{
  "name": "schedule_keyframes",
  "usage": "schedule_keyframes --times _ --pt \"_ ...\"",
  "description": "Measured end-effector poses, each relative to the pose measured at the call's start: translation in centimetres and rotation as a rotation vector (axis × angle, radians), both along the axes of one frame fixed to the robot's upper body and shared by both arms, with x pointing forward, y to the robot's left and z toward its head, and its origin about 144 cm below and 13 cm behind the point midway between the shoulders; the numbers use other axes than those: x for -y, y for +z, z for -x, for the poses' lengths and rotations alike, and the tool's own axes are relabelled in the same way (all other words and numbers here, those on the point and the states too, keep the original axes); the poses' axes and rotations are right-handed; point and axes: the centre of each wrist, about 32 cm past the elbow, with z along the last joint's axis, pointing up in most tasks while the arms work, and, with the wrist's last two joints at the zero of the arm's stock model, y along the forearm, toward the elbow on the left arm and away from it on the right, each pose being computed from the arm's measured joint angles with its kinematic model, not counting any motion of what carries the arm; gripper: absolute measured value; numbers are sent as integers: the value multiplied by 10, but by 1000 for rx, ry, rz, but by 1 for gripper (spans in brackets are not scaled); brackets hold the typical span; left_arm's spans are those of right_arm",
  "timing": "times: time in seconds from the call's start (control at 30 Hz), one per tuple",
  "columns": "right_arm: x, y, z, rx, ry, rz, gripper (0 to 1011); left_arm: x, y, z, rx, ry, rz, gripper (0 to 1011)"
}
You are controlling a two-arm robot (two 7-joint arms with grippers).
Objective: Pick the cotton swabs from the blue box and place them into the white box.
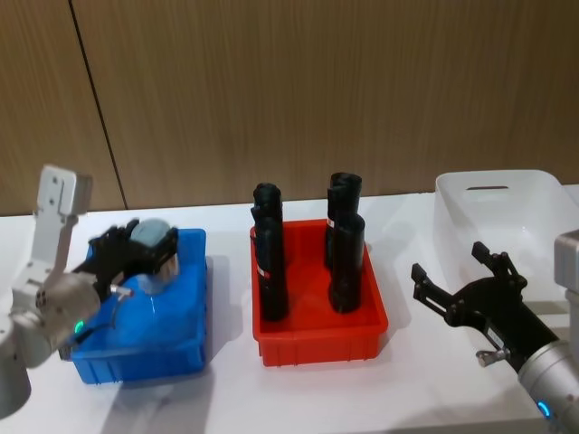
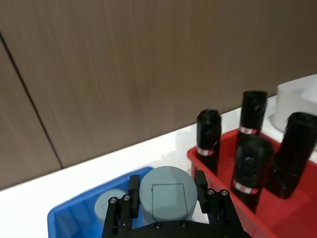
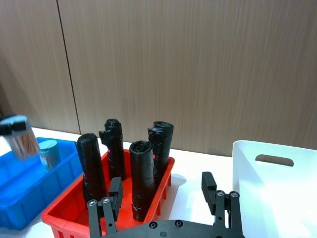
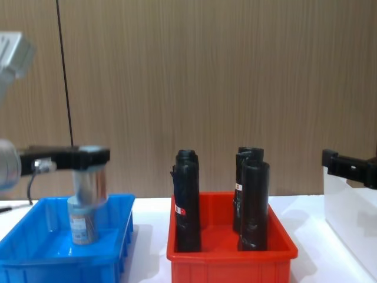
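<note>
Clear cotton swabs jar (image 4: pixel 91 187), long axis near vertical, lid up, pinched in left gripper (image 2: pixel 167 181), blue box (image 1: pixel 163 357) right underneath; right gripper (image 1: pixel 447 259) spread.

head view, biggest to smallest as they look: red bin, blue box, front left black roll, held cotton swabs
red bin and blue box: about alike, not ranked
front left black roll
cotton swabs, in the left gripper

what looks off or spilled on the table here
Nothing stands out. The left gripper holds one cotton swabs jar, lid on, above the blue box. A second jar stands upright inside it, and the four black rolls stand upright in the red bin.
</note>
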Motion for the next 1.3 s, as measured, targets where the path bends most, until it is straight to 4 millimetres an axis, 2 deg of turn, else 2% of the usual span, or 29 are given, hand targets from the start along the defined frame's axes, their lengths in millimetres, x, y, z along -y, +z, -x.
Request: schedule_keyframes --times 0.33,0.63,1.03,1.3 --pt "0 0 0 0 0 0 1002 5 44 7 86 -138 -38 670" --pt "0 0 0 0 0 0 1002 10 71 9 130 -268 -49 670" --pt "0 0 0 0 0 0 1002 22 93 3 158 -459 -21 670" --pt "0 0 0 0 0 0 1002 33 100 -5 161 -577 26 670"
